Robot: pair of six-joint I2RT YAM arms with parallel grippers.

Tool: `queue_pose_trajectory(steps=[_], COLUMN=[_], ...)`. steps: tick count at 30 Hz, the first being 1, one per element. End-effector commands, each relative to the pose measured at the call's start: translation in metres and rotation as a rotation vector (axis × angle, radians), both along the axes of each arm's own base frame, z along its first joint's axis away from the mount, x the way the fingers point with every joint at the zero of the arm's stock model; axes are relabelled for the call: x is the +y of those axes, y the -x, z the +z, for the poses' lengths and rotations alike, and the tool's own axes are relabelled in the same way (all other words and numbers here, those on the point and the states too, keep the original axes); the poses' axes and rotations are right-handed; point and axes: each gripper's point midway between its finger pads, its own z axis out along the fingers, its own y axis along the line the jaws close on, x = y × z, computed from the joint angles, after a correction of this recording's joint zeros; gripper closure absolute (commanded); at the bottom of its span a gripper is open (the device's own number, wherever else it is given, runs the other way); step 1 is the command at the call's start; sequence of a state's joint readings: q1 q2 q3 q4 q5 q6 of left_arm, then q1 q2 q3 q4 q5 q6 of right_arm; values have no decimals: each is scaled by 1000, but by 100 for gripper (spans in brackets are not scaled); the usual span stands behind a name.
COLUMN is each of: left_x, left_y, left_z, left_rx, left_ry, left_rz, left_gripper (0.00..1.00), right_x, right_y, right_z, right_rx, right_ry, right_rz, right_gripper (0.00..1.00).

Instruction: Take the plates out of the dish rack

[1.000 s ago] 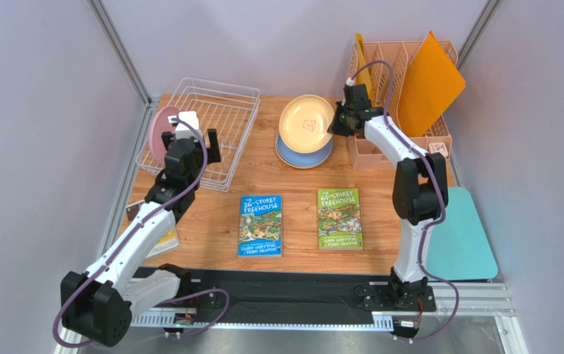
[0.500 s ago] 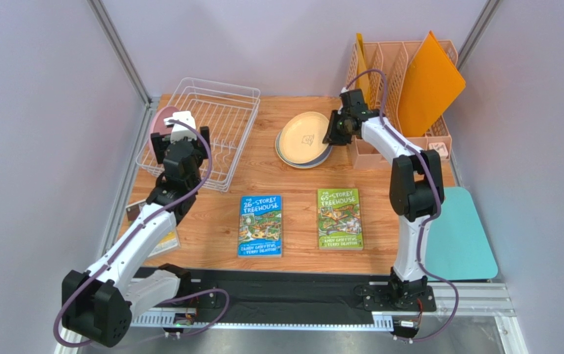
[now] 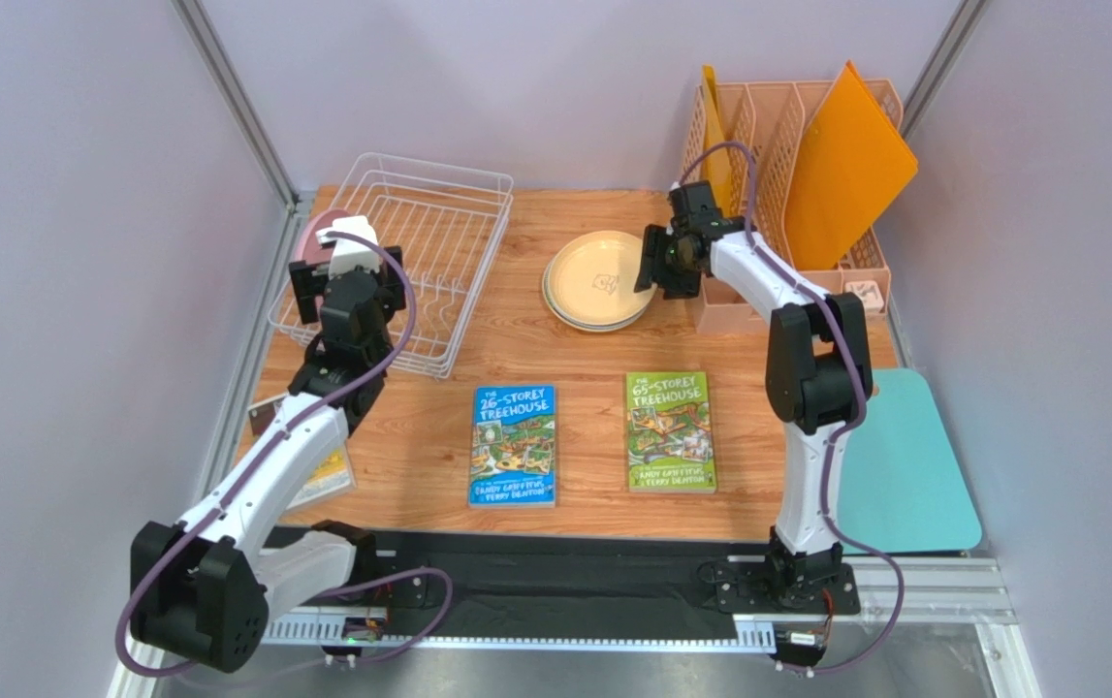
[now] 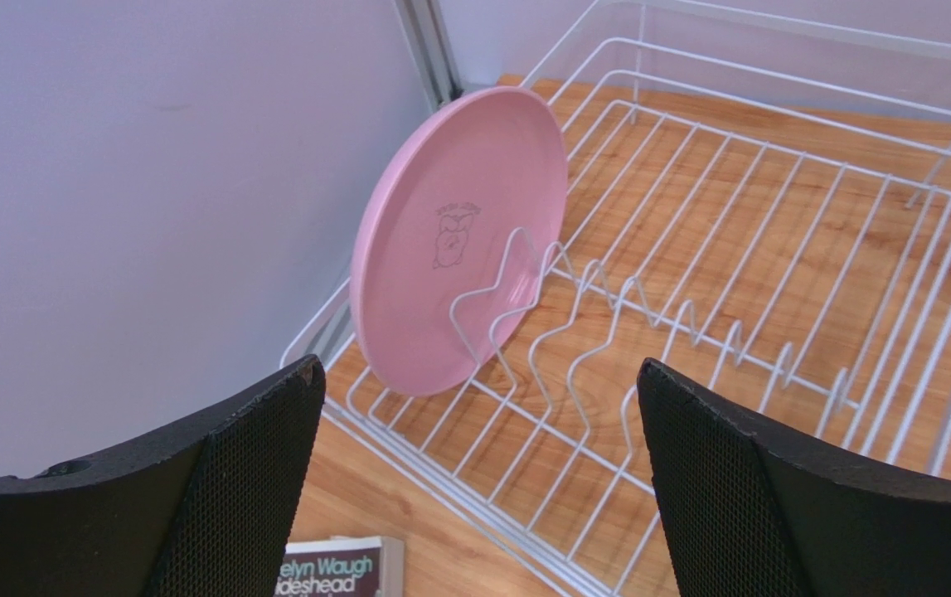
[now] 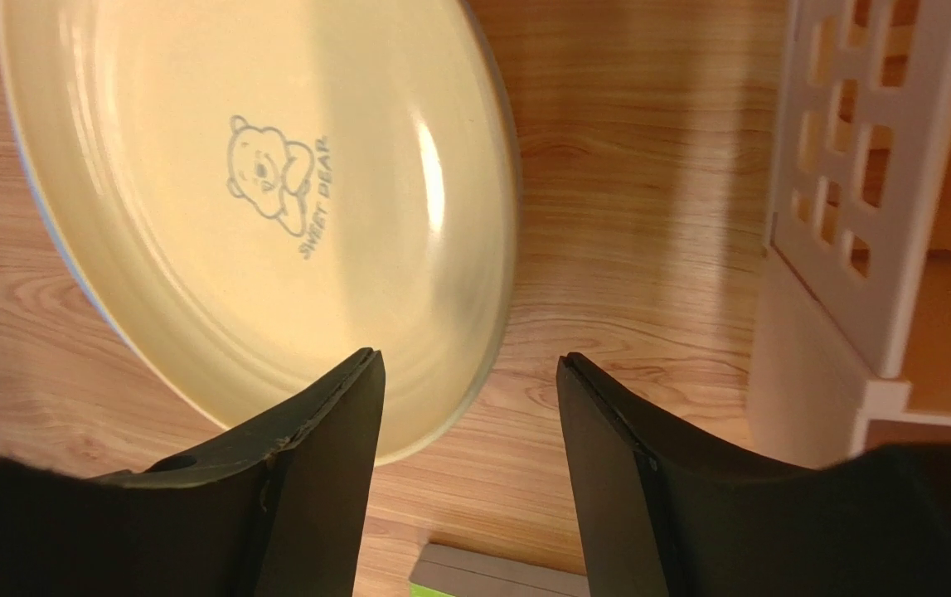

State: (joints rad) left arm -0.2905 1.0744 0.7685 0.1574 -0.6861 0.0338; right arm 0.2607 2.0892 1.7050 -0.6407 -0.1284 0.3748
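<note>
Firstly, left tool (image 4: 480, 373) gaped wide, empty, facing pink plate (image 4: 443, 236) propped upright in dish rack (image 3: 430, 277). Right tool (image 5: 468, 361) part-open, gripped nothing, above cream plate (image 5: 256, 187) stacked on blue plate.

**Items on and around the wooden surface (image 3: 518, 356).** Near its middle you see two paperbacks lying flat, side by side but apart: a blue book (image 3: 515, 444) titled "The 26-Storey Treehouse" and, to its right, a green book (image 3: 669, 431) titled "The 65-Storey Treehouse". At the far right corner stands a peach slotted organizer (image 3: 773, 124) holding a large orange folder (image 3: 846, 160), tilted. A teal board (image 3: 911, 466) lies beyond the right edge. At the left edge you find a third book (image 4: 331, 570), partly hidden, its cover reading "Waugh".
</note>
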Motion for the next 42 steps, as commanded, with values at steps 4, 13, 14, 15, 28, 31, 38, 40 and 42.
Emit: queue_pose_trajectory(steps=[4, 13, 14, 15, 28, 31, 38, 40, 42], left_x=[33, 93, 91, 106, 135, 136, 136, 132, 129], left_y=[-13, -40, -45, -48, -92, -96, -87, -85, -81], left_z=[14, 8, 6, 3, -38, -39, -31, -27, -21], left_rx=[-25, -39, -39, -35, -69, -91, -99, -114, -135], left_ry=[2, -13, -1, 4, 82, 120, 103, 119, 132], left_rz=[96, 229, 206, 234, 130, 115, 111, 101, 91], left_gripper=[1, 0, 1, 1, 51, 67, 100, 100, 100], right_x=[-23, 4, 5, 3, 9, 12, 15, 16, 16], right_y=[1, 26, 31, 32, 38, 38, 36, 36, 37], right_z=[46, 80, 77, 78, 69, 61, 53, 52, 53], right_rx=[-119, -214, -207, -208, -196, -179, -163, -162, -163], right_ry=[218, 169, 170, 170, 134, 127, 121, 118, 120], right_rz=[-9, 63, 67, 64, 68, 76, 78, 81, 80], right_gripper=[41, 41, 41, 41, 41, 41, 41, 41, 41])
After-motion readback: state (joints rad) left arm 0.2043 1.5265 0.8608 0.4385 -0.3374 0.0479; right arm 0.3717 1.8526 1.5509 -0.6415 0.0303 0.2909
